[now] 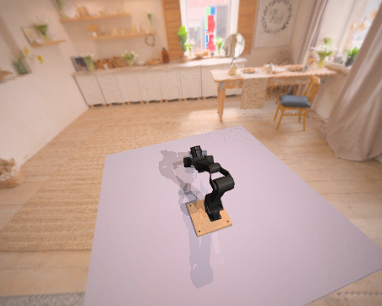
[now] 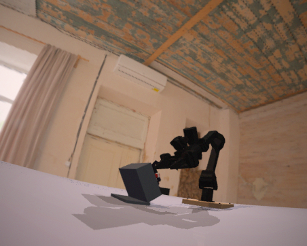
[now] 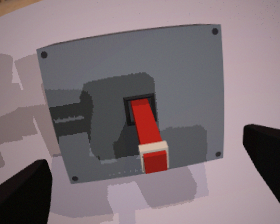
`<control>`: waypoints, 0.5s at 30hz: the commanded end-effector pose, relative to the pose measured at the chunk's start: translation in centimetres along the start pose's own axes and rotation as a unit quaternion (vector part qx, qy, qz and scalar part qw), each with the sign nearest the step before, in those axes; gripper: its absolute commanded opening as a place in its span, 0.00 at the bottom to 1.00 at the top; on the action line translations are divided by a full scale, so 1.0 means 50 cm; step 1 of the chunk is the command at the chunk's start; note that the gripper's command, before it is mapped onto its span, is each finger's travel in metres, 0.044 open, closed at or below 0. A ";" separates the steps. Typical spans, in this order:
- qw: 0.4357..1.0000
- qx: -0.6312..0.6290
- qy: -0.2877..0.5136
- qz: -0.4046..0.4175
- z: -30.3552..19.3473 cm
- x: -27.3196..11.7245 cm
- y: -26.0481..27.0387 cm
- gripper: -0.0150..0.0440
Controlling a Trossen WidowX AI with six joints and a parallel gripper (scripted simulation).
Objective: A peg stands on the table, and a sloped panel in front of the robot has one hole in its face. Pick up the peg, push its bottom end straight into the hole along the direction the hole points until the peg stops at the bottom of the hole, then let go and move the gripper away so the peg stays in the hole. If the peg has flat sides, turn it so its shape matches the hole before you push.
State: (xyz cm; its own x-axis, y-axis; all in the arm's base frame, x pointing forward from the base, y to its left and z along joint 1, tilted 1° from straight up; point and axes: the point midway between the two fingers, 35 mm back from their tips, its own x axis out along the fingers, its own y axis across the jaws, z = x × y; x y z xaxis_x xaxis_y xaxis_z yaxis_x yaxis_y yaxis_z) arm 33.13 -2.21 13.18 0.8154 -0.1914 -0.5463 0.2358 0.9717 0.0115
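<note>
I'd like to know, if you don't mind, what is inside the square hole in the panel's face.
The red peg stands in the hole of the grey panel. Its bottom end is hidden inside, so its depth cannot be seen.
</note>
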 end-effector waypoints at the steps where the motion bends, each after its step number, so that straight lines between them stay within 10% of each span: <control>1: 1.000 0.002 -0.001 -0.001 0.001 -0.010 0.000 1.00; 15: 1.000 0.002 -0.002 0.000 0.001 -0.038 0.001 1.00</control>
State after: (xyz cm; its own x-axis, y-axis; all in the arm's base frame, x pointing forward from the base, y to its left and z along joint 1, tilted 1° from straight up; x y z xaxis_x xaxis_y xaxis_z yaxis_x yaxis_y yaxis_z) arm 31.96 -1.88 14.01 0.8166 -0.1907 -0.5449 0.2349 0.9720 0.0118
